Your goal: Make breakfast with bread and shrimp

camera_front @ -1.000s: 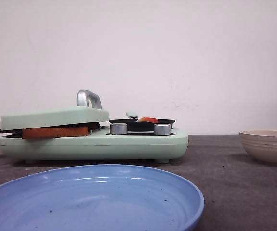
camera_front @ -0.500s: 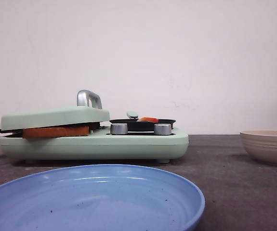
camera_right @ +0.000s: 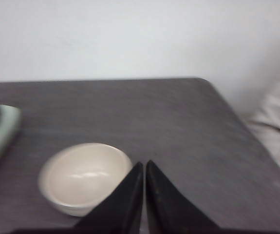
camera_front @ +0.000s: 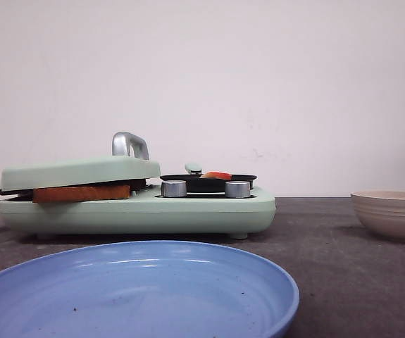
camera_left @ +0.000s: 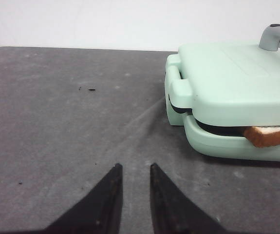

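Note:
A mint-green breakfast maker (camera_front: 139, 208) stands at the back left of the dark table. Its lid (camera_front: 79, 171) is down on the bread (camera_front: 81, 192), whose brown crust edge sticks out; a corner also shows in the left wrist view (camera_left: 271, 136). A small orange-red shrimp (camera_front: 217, 174) lies in the black pan (camera_front: 208, 182) on the maker's right side. My left gripper (camera_left: 133, 168) is slightly open and empty, above the bare table left of the maker. My right gripper (camera_right: 144, 165) is shut and empty, beside the beige bowl (camera_right: 84, 176). Neither gripper shows in the front view.
A large blue plate (camera_front: 139, 292) lies at the front of the table. The beige bowl (camera_front: 392, 213) stands at the right. Two silver knobs (camera_front: 173, 188) sit on the maker's front. A silver handle (camera_front: 128, 144) rises from the lid. The table's right edge (camera_right: 237, 117) is near.

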`<action>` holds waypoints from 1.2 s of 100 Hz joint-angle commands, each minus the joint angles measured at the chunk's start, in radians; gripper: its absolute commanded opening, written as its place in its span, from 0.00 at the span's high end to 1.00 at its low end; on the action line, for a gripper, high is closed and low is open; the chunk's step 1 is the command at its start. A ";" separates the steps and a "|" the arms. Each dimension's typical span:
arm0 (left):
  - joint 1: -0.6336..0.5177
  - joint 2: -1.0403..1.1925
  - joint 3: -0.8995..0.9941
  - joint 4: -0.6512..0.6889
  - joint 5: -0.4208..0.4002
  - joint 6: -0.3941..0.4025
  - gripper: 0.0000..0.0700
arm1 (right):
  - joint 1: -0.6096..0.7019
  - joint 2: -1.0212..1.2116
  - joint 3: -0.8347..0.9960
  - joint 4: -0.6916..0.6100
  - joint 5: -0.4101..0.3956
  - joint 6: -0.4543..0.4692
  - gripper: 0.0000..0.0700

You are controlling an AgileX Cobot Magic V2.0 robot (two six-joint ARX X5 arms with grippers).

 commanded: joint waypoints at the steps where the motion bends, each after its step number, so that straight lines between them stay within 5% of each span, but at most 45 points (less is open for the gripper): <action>1: 0.001 -0.002 -0.018 -0.003 -0.002 0.008 0.98 | -0.024 -0.023 -0.027 0.013 0.029 -0.012 1.00; 59: 0.001 -0.002 -0.018 -0.004 -0.002 0.008 0.98 | -0.121 -0.212 -0.325 0.100 -0.097 -0.013 1.00; 85: 0.001 -0.002 -0.018 -0.004 -0.002 0.008 0.98 | -0.122 -0.212 -0.330 0.107 -0.076 -0.053 1.00; 120: 0.001 -0.002 -0.018 -0.004 -0.002 0.008 0.98 | -0.122 -0.212 -0.330 0.132 -0.152 -0.053 1.00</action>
